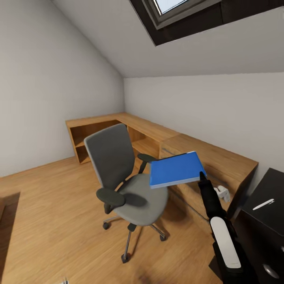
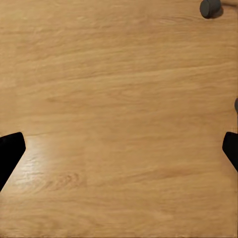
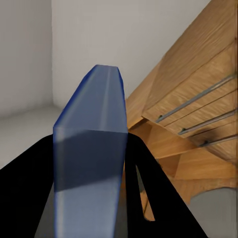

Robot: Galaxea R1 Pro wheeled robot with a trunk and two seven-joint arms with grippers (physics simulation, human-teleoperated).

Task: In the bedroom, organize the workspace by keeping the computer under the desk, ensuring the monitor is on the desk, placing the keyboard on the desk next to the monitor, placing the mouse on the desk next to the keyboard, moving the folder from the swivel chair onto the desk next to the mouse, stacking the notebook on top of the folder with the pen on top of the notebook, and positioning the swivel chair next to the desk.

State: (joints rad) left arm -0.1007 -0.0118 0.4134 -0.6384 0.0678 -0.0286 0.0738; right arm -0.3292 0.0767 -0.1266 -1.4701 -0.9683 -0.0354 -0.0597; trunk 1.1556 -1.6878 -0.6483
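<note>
Room: white walls, a sloped ceiling with a skylight (image 1: 173, 12), and a wood floor (image 1: 51, 221).
Wooden unit: a long light wood drawer unit (image 1: 157, 138) runs along the far walls and bends at the corner. It has open shelves at one end and drawers with thin metal handles at the other.
Swivel chair: the grey swivel chair (image 1: 122, 177) stands on the floor in front of the wooden unit, near its drawer end. Its seat is bare. Its back is turned toward the left wall.
Desk: a corner of the black desk (image 1: 272, 189) pokes in at the right, just past the end of the wooden unit. A dark drawer with a round knob shows below the top.
Folder: the blue folder (image 1: 175, 169) is up in the air, lying nearly flat. It hangs over the right edge of the chair seat and does not touch the chair.
Right gripper: the right gripper (image 1: 202, 176) pinches the folder's right edge. In the right wrist view the black fingers (image 3: 148, 173) sit on both sides of the folder.
Left gripper: the left gripper (image 2: 119, 146) points down at the bare floor. Its two black tips are spread far apart, with nothing in between. A chair wheel (image 2: 210, 8) is close by.
Pen: the white pen (image 1: 263, 204) lies on the desk top, near its front edge.
</note>
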